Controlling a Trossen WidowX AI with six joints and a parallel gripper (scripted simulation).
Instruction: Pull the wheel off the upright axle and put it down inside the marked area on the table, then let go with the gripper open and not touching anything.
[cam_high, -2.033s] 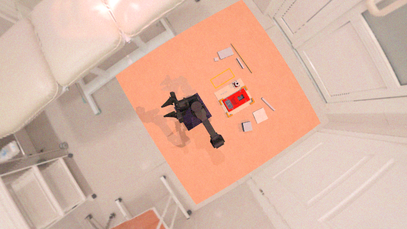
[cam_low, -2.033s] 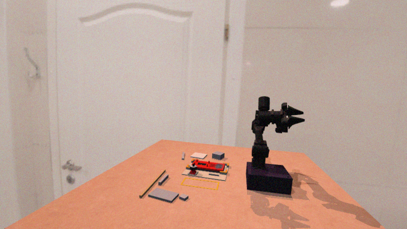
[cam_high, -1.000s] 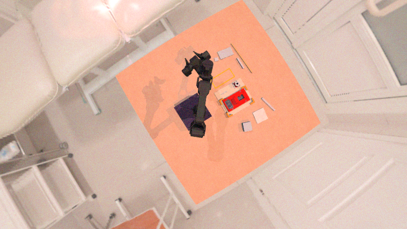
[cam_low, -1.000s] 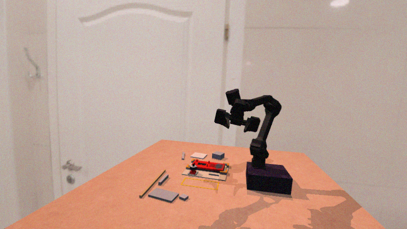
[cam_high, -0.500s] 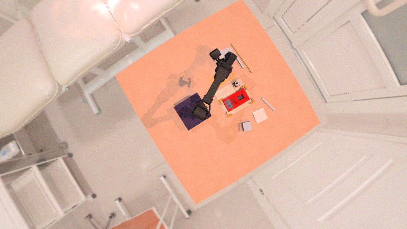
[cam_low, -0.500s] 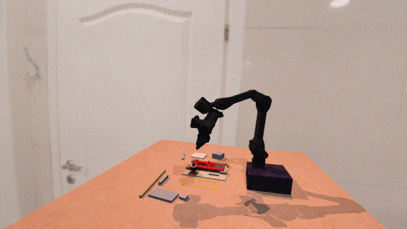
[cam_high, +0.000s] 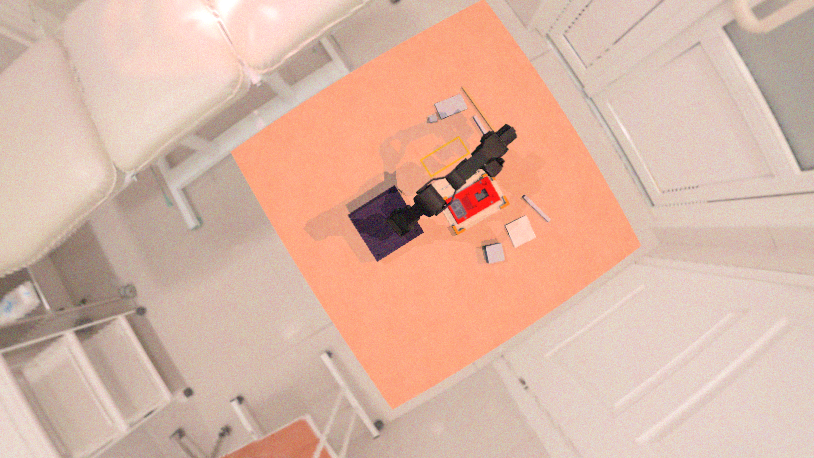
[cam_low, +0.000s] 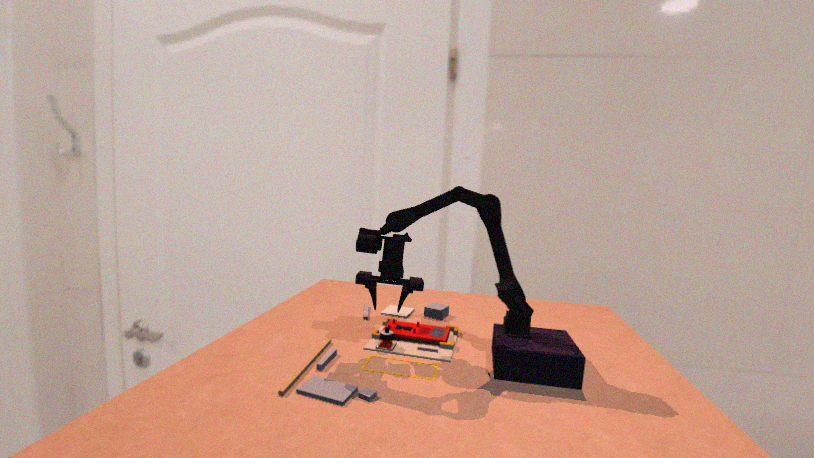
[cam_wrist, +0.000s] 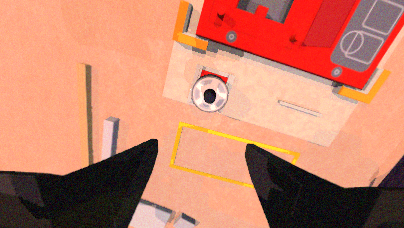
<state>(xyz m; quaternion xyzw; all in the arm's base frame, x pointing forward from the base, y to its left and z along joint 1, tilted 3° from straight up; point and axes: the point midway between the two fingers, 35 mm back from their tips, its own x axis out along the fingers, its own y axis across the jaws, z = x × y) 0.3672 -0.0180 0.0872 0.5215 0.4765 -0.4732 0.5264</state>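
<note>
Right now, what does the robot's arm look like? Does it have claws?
The arm is matte black all over, made of slim jointed segments, and stands on a dark purple box-shaped base. Its gripper has two black fingers that taper to sharp points, a bit like claws. No cables, stickers or markings show on it.

A red board (cam_low: 420, 330) lies on a pale plate (cam_wrist: 260, 102) with orange corner brackets (cam_wrist: 361, 92), on the orange table (cam_low: 239, 398). Behind it are a white tile (cam_low: 397, 311), a grey block (cam_low: 436, 311) and a small grey bar (cam_low: 366, 311); nearer the front a long yellow rod (cam_low: 304, 367) lies beside a short grey bar (cam_low: 326, 358), with a flat grey slab (cam_low: 326, 390) and a small grey cube (cam_low: 367, 394) just beside each other. A white door (cam_low: 244, 142) stands behind the table.
</note>
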